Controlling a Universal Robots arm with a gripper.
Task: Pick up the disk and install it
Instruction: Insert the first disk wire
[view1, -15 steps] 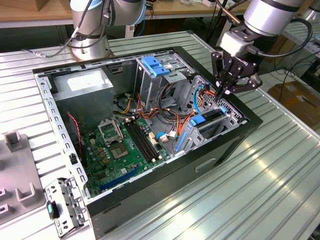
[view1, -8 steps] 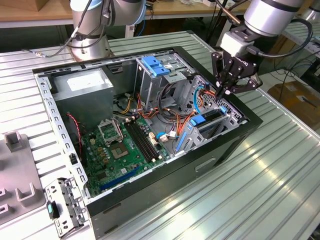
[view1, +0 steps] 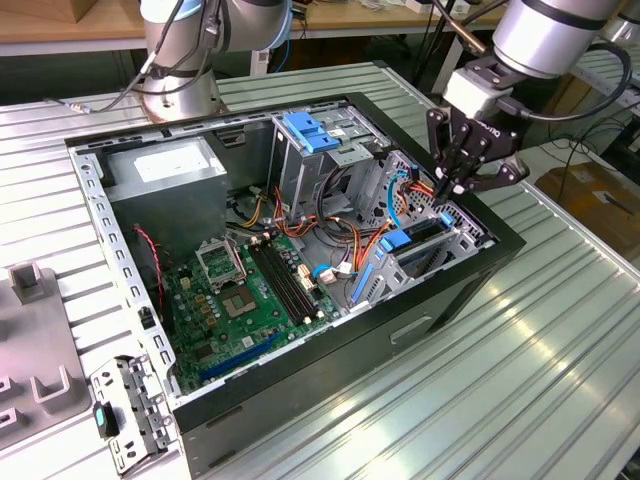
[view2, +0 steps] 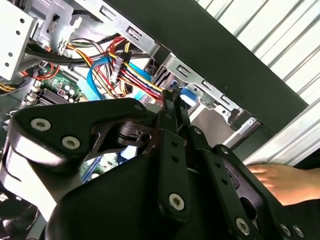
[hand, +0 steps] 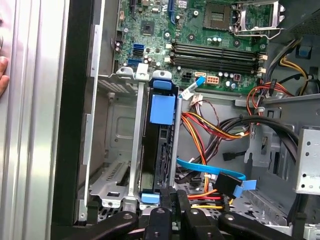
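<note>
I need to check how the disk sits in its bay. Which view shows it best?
The first wrist view: the disk stands on edge in the metal bay, full length visible, gripper at its end. The exterior view shows its blue carrier below the gripper; the second wrist view, a blue sliver.

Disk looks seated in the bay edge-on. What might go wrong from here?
1. The gripper sits at the disk's end; pressing off-line might jam it against the bay rails.
2. The blue cable and coloured wires lie close and may snag.
3. A person's hand rests beside the case.
</note>
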